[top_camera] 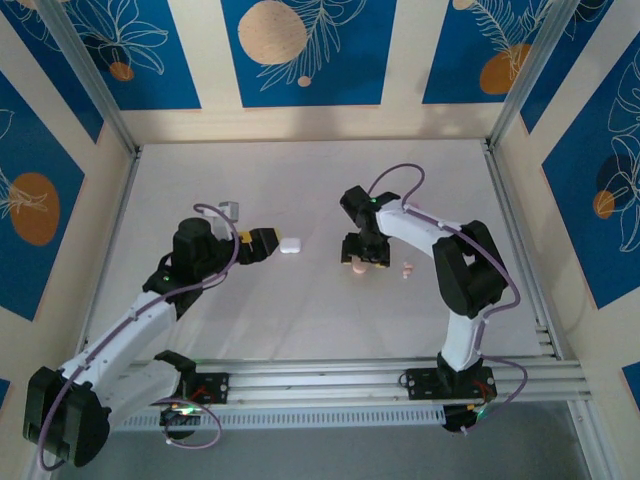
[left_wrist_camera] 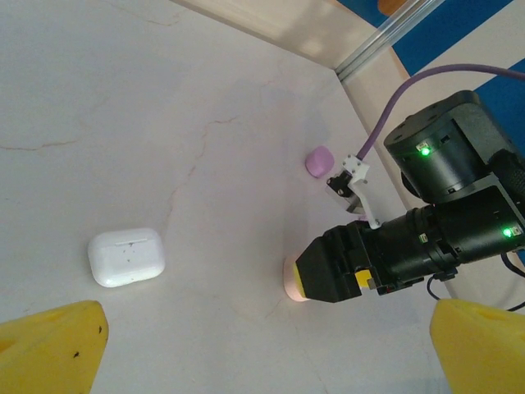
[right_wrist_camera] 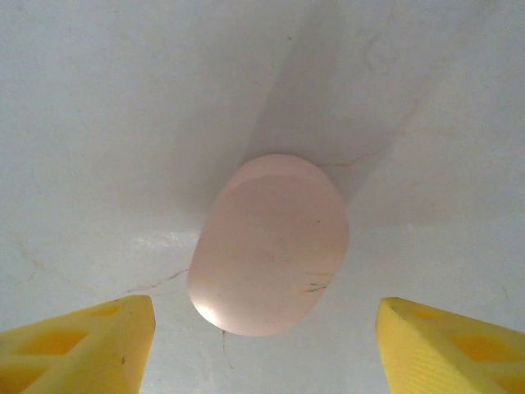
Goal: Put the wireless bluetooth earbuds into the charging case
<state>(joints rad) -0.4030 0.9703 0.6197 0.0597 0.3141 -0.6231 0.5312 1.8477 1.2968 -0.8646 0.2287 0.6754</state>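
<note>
Earbuds (top_camera: 406, 270), pale pink and tiny, are seen in the top view lying on the white bench (top_camera: 300, 190), just to the right of the right hand (top_camera: 365, 258) and outside any case. How many there are cannot be told.

The right hand is held low over a rounded pink case (right_wrist_camera: 269, 245), whose lid appears shut. In the right wrist view its yellow fingers (right_wrist_camera: 78, 345) are spread to either side of the case and touch nothing, so the hand is released.

A white case (left_wrist_camera: 126, 256), also shut, lies flat on the bench just ahead of the left hand (left_wrist_camera: 264, 349). That hand is spread wide and nothing is grasped; its yellow fingertips are seen at the bottom corners of the left wrist view.

From the same view the pink case is partly hidden under the right hand, and a small lilac-pink lump (left_wrist_camera: 318, 161) is seen on the bench beyond it; its nature cannot be told.
</note>
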